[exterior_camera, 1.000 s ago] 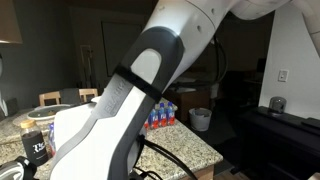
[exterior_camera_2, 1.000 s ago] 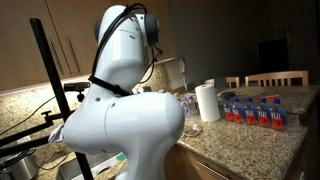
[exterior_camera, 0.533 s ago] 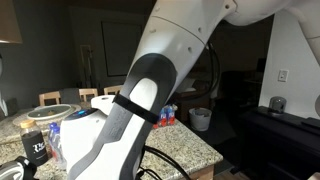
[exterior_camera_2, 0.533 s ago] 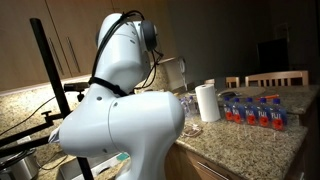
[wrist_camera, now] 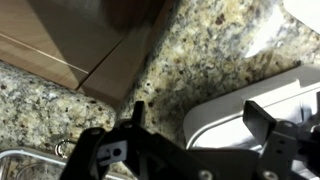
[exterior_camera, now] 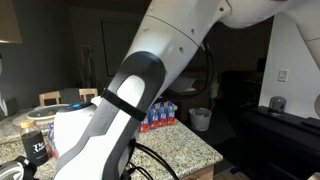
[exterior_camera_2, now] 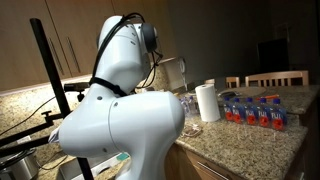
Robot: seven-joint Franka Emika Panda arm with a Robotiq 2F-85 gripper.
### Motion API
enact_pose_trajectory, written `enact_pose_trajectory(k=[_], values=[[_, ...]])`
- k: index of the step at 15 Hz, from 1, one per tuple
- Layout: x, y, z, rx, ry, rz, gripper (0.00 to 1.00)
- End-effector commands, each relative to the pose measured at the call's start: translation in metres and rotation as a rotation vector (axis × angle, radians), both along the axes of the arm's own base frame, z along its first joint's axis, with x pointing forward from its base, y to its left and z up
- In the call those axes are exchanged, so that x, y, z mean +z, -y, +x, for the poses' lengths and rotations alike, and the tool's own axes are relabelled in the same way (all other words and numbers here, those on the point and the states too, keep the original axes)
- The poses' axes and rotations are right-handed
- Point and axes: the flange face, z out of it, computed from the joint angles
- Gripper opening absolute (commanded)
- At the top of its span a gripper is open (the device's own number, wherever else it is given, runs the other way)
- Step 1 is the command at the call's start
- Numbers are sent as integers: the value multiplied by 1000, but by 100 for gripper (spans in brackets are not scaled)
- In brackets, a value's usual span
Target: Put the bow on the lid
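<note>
In the wrist view my gripper (wrist_camera: 203, 120) is open just above the speckled granite counter (wrist_camera: 190, 50). A whitish plastic piece with a rounded corner and a raised rim, the bow by its look (wrist_camera: 235, 112), lies below, its corner between my two fingers. The right finger stands over its top. Only that corner shows, so I cannot rule out that it is the lid. No separate lid is in view. In both exterior views the robot's own arm (exterior_camera: 130, 90) (exterior_camera_2: 125, 110) hides the gripper and the tub.
A wooden panel (wrist_camera: 80, 40) borders the counter in the wrist view. Another white thing (wrist_camera: 305, 8) shows at the top right corner. A paper towel roll (exterior_camera_2: 207, 102), a clear jug (exterior_camera_2: 172, 73) and a pack of bottles (exterior_camera_2: 255, 110) stand on the counter.
The arm's big link has swung a little across an exterior view. The things on the counter have not moved.
</note>
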Motion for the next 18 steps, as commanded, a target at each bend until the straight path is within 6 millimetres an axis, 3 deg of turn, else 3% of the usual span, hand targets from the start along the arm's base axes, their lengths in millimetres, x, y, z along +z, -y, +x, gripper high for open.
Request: enact_pose_trajectory(k=[1,3,9,10,11,18], values=[[29,-8,12,-24,38,57,100],[30,-16,19,-28,57,62,100],[3,-26,19,-58,75,18,100],[-2,-29,17,-62,75,11,75],[-7,-31,15,-64,73,6,74],[-28,-34,15,-75,45,-24,27]])
